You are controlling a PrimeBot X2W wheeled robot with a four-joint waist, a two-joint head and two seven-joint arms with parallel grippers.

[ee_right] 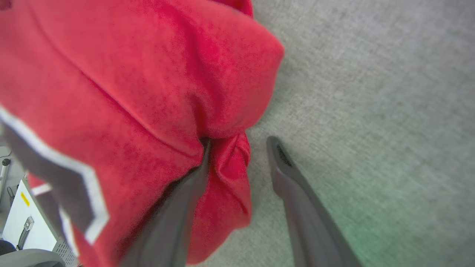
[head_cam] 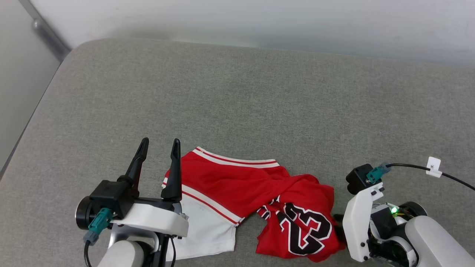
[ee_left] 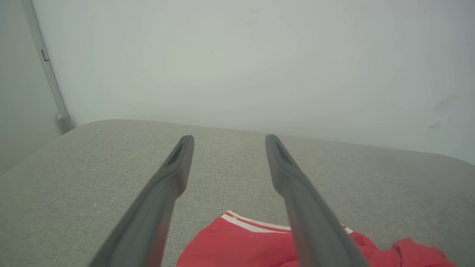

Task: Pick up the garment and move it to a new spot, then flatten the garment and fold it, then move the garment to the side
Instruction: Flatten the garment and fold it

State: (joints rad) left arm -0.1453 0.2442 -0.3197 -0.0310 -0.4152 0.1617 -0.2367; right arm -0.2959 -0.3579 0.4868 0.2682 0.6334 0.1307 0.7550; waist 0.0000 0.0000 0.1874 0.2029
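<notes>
The garment [head_cam: 256, 189] lies crumpled on the grey cushion [head_cam: 237, 104] near its front edge. It is red with a white sleeve at the lower left, striped trim, and a black "23" facing up at the right. My left gripper [head_cam: 160, 141] stands open just left of the garment, fingers pointing away from me and holding nothing. The left wrist view shows the left gripper [ee_left: 229, 138] open above the red hem [ee_left: 241, 243]. My right gripper [ee_right: 239, 142] is open at the garment's right edge. One finger is tucked under a red fold [ee_right: 230, 163] and the other rests on bare cushion.
The pale wall [head_cam: 259, 22] runs behind the cushion, whose left edge [head_cam: 33, 118] meets another pale panel. A black cable with a white tag [head_cam: 433, 165] trails from my right wrist [head_cam: 358, 215]. Bare cushion spreads beyond the garment toward the wall.
</notes>
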